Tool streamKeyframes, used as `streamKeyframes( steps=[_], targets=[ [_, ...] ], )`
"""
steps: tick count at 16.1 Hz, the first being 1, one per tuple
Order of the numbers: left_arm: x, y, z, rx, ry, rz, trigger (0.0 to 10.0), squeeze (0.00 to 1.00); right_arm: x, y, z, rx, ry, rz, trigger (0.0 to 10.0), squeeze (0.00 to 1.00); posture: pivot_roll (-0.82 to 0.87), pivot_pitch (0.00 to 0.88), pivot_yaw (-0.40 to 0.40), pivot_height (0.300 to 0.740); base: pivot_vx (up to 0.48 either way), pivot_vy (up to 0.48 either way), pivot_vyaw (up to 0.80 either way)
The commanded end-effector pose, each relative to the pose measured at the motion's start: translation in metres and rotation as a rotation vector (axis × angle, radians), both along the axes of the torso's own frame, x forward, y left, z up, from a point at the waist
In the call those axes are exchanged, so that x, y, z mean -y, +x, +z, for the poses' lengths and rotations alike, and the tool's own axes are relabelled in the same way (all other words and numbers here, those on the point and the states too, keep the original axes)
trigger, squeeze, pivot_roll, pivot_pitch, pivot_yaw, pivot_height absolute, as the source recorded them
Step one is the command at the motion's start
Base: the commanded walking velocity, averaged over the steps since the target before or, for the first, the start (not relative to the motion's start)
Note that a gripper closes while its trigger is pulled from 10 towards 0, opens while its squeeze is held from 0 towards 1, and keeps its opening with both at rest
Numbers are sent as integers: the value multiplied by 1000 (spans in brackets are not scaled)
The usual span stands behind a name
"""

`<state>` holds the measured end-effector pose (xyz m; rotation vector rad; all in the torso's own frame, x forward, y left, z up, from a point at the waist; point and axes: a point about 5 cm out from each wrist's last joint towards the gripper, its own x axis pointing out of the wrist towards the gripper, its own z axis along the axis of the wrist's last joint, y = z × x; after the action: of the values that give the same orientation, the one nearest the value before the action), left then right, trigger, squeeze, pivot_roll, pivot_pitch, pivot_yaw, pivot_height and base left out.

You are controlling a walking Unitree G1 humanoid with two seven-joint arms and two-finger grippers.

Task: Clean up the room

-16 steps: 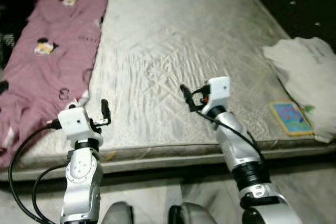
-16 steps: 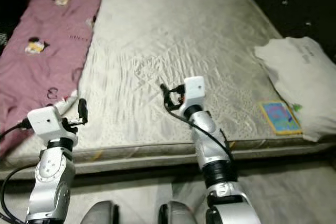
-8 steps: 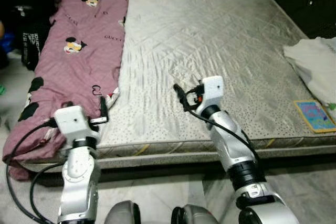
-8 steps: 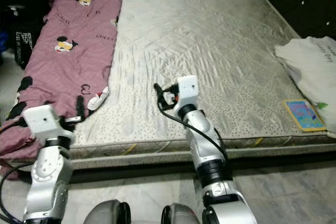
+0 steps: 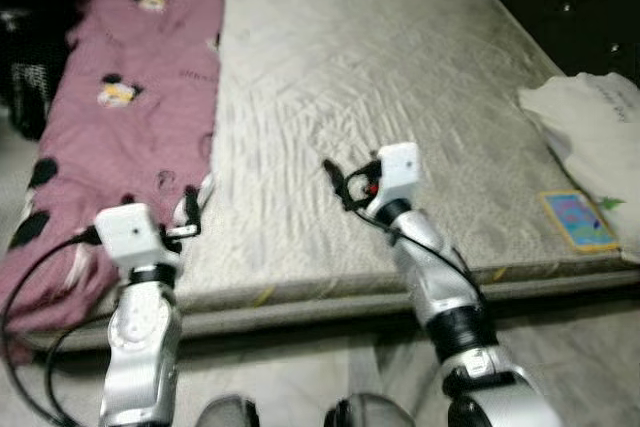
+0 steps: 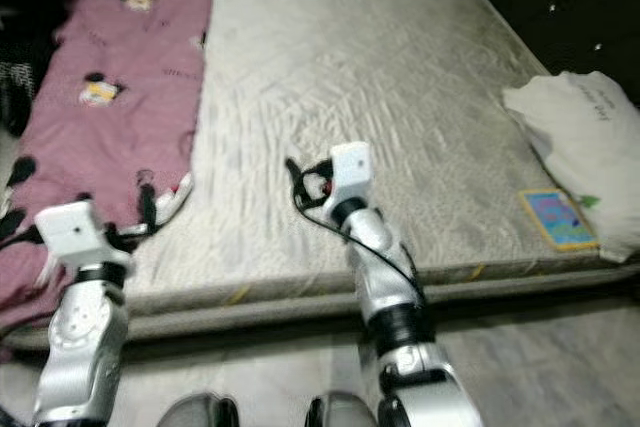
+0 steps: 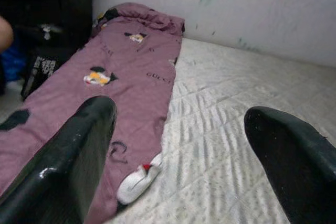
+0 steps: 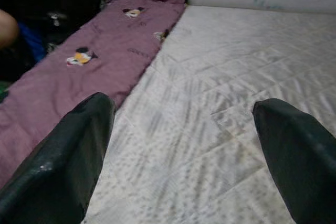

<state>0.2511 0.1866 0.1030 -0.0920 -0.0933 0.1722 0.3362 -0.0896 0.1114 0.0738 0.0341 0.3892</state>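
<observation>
Both end effectors, left and right, are held released over the bed's near edge; a pink blanket is spread along its left edge.

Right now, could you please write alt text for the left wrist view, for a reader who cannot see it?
The open left gripper points over a bare quilted mattress, with a maroon cartoon-print blanket along one side up to a white wall.

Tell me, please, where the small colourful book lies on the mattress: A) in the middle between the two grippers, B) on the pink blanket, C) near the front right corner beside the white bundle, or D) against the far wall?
C: the colourful book lies flat near the mattress's front right corner, right beside the white bundle.
</observation>
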Motion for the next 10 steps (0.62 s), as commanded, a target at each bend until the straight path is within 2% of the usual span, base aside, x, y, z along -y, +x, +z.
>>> streamKeyframes(
  steps=[1, 3, 7, 8, 10],
  targets=[
    [7, 0, 0, 1, -14, -19, 10000, 0, 10, 2, 0, 3, -10, -28, 10000, 0, -37, 102, -72, 740, 412, 0, 0],
    [6, 1, -1, -10, -8, -12, 10000, 0, 10, 2, 0, 2, -8, -28, 10000, 0, -37, 102, -72, 740, 366, 0, 0],
    [6, 1, -4, -31, 8, -2, 10000, 0, 10, 1, -1, -2, 0, -31, 10000, 0, -32, 97, -68, 740, 0, 0, 0],
    [6, 1, -4, -28, 8, -5, 10000, 0, 10, 1, -1, -3, 2, -33, 10000, 0, -32, 97, -68, 740, 0, 326, 0],
    [6, 0, -5, -33, 1, -1, 10000, 0, 11, 2, -2, -15, 4, -37, 10000, 0, -28, 93, -65, 740, 0, 472, -747]
  ],
)
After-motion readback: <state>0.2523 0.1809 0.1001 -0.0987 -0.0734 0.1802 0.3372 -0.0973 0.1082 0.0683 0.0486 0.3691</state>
